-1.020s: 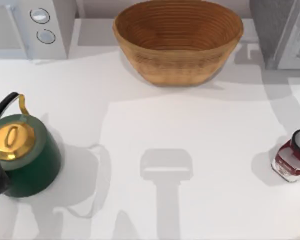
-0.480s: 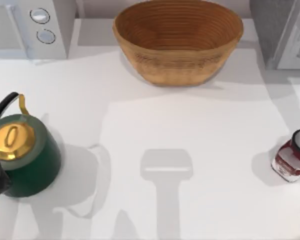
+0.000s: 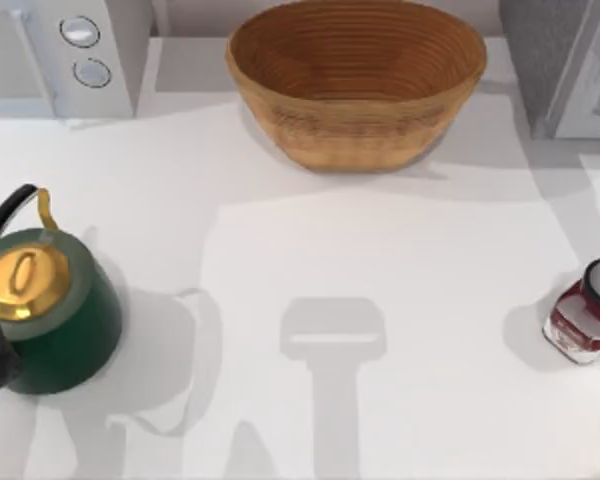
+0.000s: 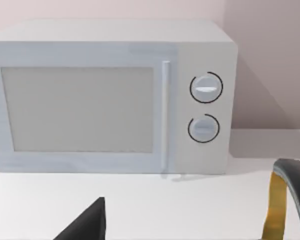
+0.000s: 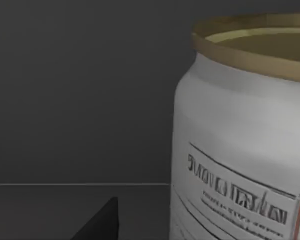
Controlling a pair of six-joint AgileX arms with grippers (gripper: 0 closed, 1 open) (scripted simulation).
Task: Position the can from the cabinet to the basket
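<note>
The can (image 5: 240,135) stands upright just in front of the right end effector (image 5: 97,222), close beside its dark fingertip, inside a dim grey space with a flat floor and a plain back wall. It is silver with a gold rim at the open top, a printed label low on its side and a thin red mark near the label's edge. Whether the right end effector is spread or pressed together, I cannot tell; 1 dark tip alone shows, apart from the can.

On the white desk (image 3: 380,300) the basket (image 3: 356,80) sits at the far middle, tan and ribbed inside. The cabinet (image 3: 565,65), grey and speckled with a white framed door, stands at the far right corner. A dark red jar (image 3: 583,315) with a white label stands near the right edge, and a green kettle (image 3: 45,305) with a gold lid stands at the left edge.

The left end effector (image 4: 90,222) faces a white microwave (image 4: 110,95) with 2 round knobs, well ahead of it, with the kettle's dark handle just off to its side. Its state I cannot tell either.
</note>
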